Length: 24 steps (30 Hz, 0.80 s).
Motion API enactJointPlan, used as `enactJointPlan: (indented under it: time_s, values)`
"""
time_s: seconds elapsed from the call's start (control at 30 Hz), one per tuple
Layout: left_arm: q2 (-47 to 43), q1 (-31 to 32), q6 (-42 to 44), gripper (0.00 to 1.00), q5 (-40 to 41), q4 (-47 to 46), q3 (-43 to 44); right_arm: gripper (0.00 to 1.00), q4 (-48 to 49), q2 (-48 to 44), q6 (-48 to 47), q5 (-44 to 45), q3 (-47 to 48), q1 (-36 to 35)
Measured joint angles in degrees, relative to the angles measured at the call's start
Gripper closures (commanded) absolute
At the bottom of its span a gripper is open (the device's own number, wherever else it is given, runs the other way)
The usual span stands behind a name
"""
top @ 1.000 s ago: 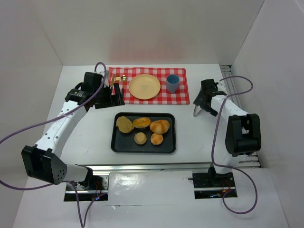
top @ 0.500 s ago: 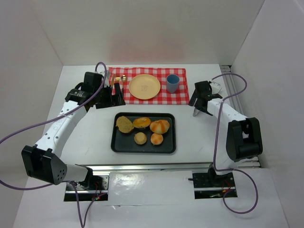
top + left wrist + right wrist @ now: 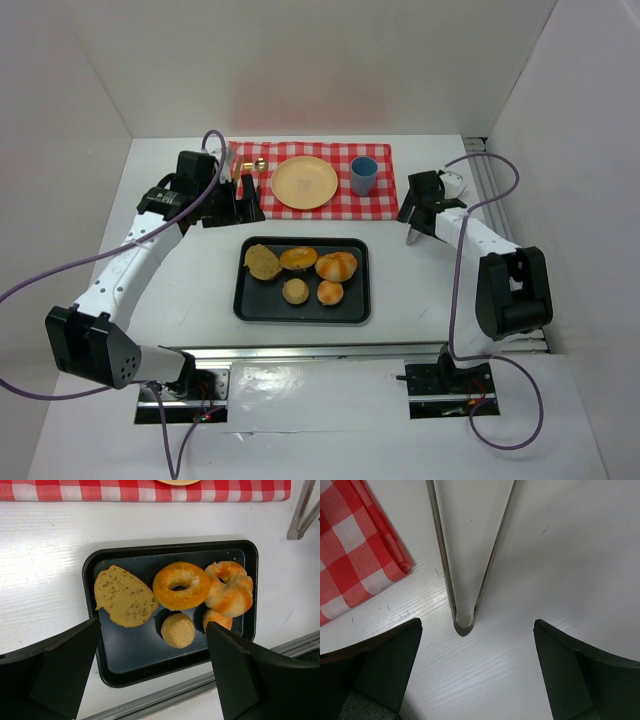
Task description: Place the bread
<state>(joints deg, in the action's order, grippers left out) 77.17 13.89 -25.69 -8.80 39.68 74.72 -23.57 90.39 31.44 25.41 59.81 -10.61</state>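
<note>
- Black baking tray (image 3: 356, 312) holds all the bread: a seeded slice (image 3: 125, 596), a ring bun (image 3: 181, 585), a knotted roll (image 3: 230, 587), a small round bun (image 3: 178, 630) and a small roll (image 3: 217, 620) tucked beside it.
- The yellow plate (image 3: 305, 183) on the checked cloth (image 3: 380, 205) is bare, so nothing is placed yet (I take the plate as the target).
- The right gripper (image 3: 420, 207) hovers wide open over the metal tongs (image 3: 463, 622), which lie ungripped on the table (image 3: 570, 555).
- The left gripper (image 3: 238, 200), also spread wide and empty, hangs by the cloth's left end.
- Left to do, as I judge: grasp the tongs, lift a piece, set it down.
</note>
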Motion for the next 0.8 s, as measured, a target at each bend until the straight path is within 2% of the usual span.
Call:
enactJointPlan:
  time_s: [0.2, 0.67, 0.8]
  values:
    - [0.92, 0.00, 0.07, 0.01, -0.33, -0.26, 0.00, 0.00, 1.68, 1.99, -0.17, -0.33, 0.79, 1.31]
    - [1.81, -0.13, 0.09, 0.01, -0.33, -0.28, 0.02, 0.00, 5.55, 17.73, -1.09, -0.74, 8.70, 3.54]
    - [2.14, -0.55, 0.13, 0.01, -0.28, -0.28, 0.02, 0.05, 8.52, 19.71, -1.60, -0.96, 8.76, 4.31]
